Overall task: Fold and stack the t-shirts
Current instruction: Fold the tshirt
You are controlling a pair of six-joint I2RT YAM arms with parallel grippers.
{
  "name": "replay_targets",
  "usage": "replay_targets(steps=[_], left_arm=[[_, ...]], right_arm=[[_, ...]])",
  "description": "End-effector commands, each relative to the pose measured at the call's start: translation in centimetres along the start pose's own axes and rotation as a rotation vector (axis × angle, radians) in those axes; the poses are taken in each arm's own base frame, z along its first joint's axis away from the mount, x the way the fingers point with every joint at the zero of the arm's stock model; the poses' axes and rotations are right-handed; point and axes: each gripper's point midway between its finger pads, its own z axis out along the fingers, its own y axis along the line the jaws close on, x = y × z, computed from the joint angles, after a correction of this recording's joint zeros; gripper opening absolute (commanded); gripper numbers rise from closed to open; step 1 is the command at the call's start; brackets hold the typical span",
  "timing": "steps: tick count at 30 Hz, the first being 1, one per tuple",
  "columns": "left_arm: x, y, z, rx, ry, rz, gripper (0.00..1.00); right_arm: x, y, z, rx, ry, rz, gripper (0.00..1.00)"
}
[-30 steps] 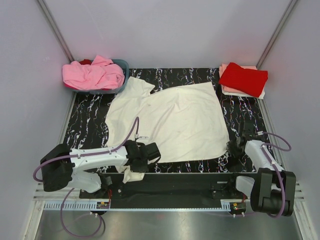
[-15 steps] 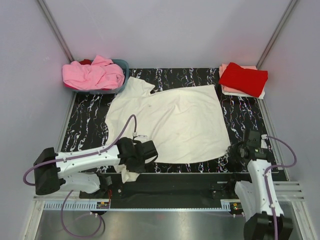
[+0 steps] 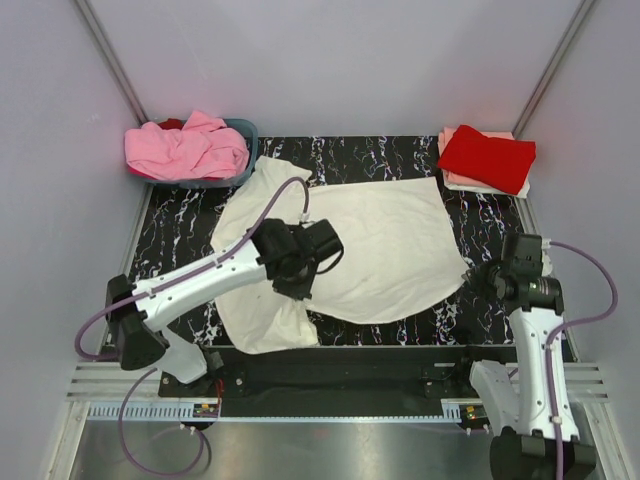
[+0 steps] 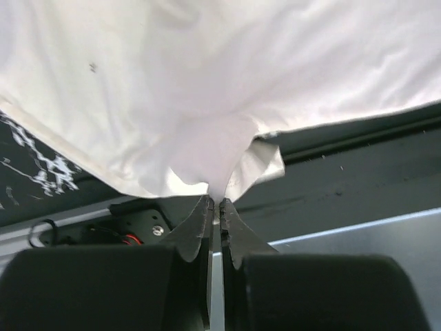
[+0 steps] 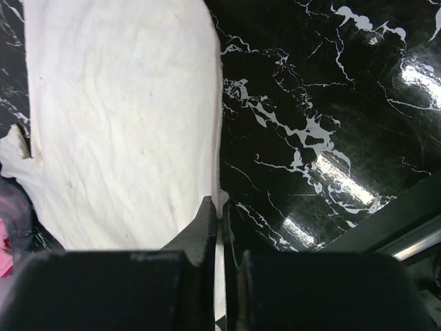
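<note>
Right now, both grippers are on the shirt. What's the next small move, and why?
Likely carry both pinched corners forward over the cloth, keeping them level. The left gripper and right gripper are each shut on the near hem of the white shirt, and the fold is only partly over.

lit brightly and evenly from above, with soft, faint shadows. hard white glare on the glossy black white-veined marble tabletop [image 5: 331, 179]. washed out and slightly soft on the cream cotton t-shirt [image 4: 227, 83] near the left wrist lens.
</note>
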Motion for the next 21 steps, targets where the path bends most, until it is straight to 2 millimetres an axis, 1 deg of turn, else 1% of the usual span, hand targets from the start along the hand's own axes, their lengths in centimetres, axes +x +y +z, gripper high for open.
replay_targets(steps=[1,2,3,4,5,6,7,9,10,11,12,14,15,16,17,18,19,21], left_arm=[[-1.1,4.0,-1.3,-0.078,0.049,0.113,0.06],[-2.3,4.5,-1.2,-0.072,0.041,0.087,0.06],[-2.8,4.9,-1.2,-0.072,0.043,0.084,0.06],[-3.5,5.1,-1.0,-0.062,0.036,0.093,0.06],[-4.0,5.2,-0.7,-0.053,0.038,0.093,0.06],[-4.9,5.4,-0.3,-0.027,0.032,0.067,0.06],[-5.2,5.6,0.0,-0.015,0.036,0.081,0.06],[-6.3,6.2,0.9,0.002,0.046,0.073,0.06],[-6.7,6.4,1.5,0.0,0.056,0.071,0.06],[-7.2,6.9,1.8,0.0,0.061,0.054,0.06],[-7.9,7.0,1.9,0.012,0.054,0.06,0.06],[-8.7,7.5,2.9,0.013,0.073,0.051,0.06],[-9.1,7.5,3.1,0.015,0.076,0.057,0.06],[-9.8,7.6,3.1,0.021,0.067,0.056,0.06],[-10.0,7.8,3.9,0.016,0.087,0.055,0.06],[-10.5,7.9,4.1,0.02,0.083,0.051,0.06],[-11.2,7.9,4.5,0.019,0.084,0.046,0.06],[-11.8,8.4,5.0,0.0,0.096,0.032,0.06]], right_arm=[[-1.8,2.1,1.3,-0.013,-0.02,-0.047,0.0],[-1.9,3.3,1.6,-0.053,-0.003,-0.056,0.0],[-2.0,3.6,2.0,-0.051,0.004,-0.061,0.0],[-2.0,3.8,2.9,-0.032,0.027,-0.063,0.0],[-2.3,4.5,3.4,-0.049,0.026,-0.071,0.0],[-2.6,5.0,3.7,-0.054,0.026,-0.074,0.0],[-2.5,5.0,4.7,-0.027,0.048,-0.075,0.0],[-3.2,5.9,5.6,-0.037,0.041,-0.083,0.0],[-3.3,6.1,6.5,-0.023,0.051,-0.085,0.0],[-3.6,6.6,6.8,-0.031,0.051,-0.087,0.0],[-3.6,6.6,7.8,-0.01,0.068,-0.088,0.0],[-4.0,7.4,8.4,-0.016,0.072,-0.091,0.0],[-3.9,7.3,9.3,0.006,0.09,-0.093,0.0],[-4.1,7.6,9.6,0.004,0.089,-0.096,0.0],[-4.3,7.9,9.9,0.006,0.088,-0.096,0.0],[-4.4,8.0,10.2,0.008,0.09,-0.096,0.0],[-4.5,8.0,11.0,0.017,0.094,-0.094,0.0],[-4.6,8.0,11.8,0.03,0.097,-0.092,0.0]])
